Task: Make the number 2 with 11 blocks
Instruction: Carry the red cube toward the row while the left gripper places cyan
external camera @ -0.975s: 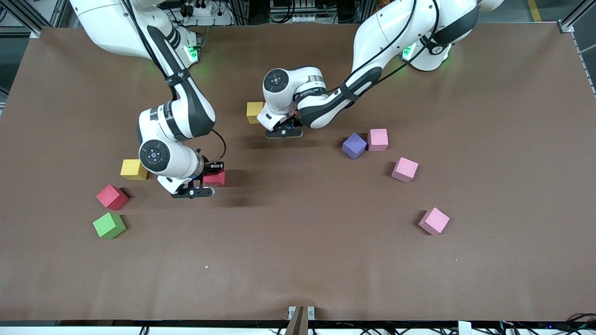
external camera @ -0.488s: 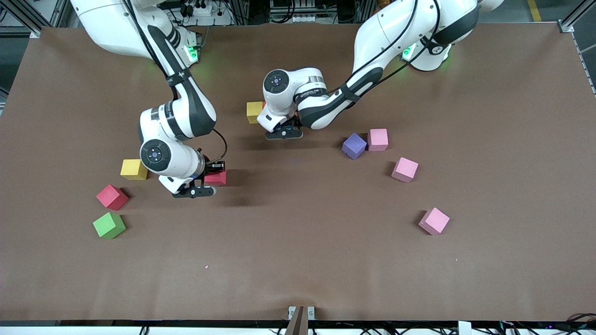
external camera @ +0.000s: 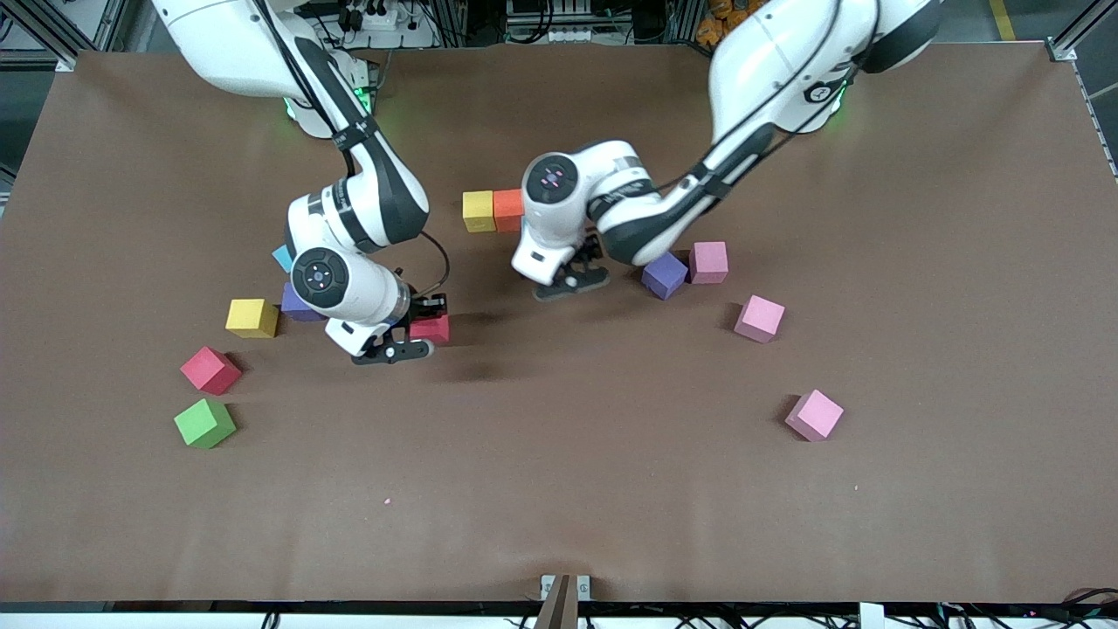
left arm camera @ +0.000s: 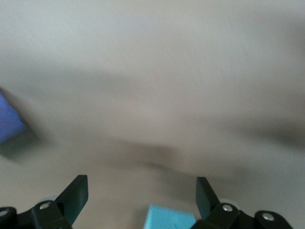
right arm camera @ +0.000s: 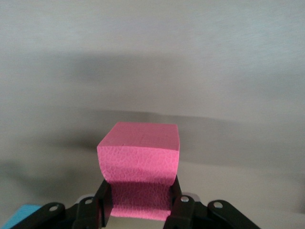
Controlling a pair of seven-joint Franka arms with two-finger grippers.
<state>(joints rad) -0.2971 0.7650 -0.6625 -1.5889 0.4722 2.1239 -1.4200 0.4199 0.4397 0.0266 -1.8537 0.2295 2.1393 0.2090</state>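
Nearest the front camera lie loose blocks on the brown table [external camera: 559, 489]: a green block [external camera: 204, 423] and a red one [external camera: 210, 369] toward the right arm's end, and a pink block [external camera: 814, 414] toward the left arm's end. Farther up, the right gripper [external camera: 409, 339] hangs over the middle of the table with its jaws pinching a red-pink block [external camera: 431, 328], seen in the right wrist view as a cube squeezed between the pads [right arm camera: 141, 168]. This looks like the carrying step: the block is lifted and wants setting down in line with the started row. Near that arm sit a yellow block [external camera: 251, 317], a purple one [external camera: 297, 303] and a light blue one [external camera: 282, 257], partly hidden by the arm. Toward the left arm's end are another pink block [external camera: 759, 317] and a purple [external camera: 665, 274] and pink [external camera: 708, 261] pair that touch. The left gripper [external camera: 572, 281] hovers beside that purple block, jaws spread and empty in its wrist view [left arm camera: 140, 195]. Farthest off, the number 2 is barely begun: a yellow block [external camera: 478, 210], an orange block [external camera: 507, 210] and a light blue one mostly hidden by the left arm touch side by side, well short of eleven. I judge the next move calls for placing the held block flush against the row's light blue one without nudging it. The room shows metal framing and cables past the table's edge.
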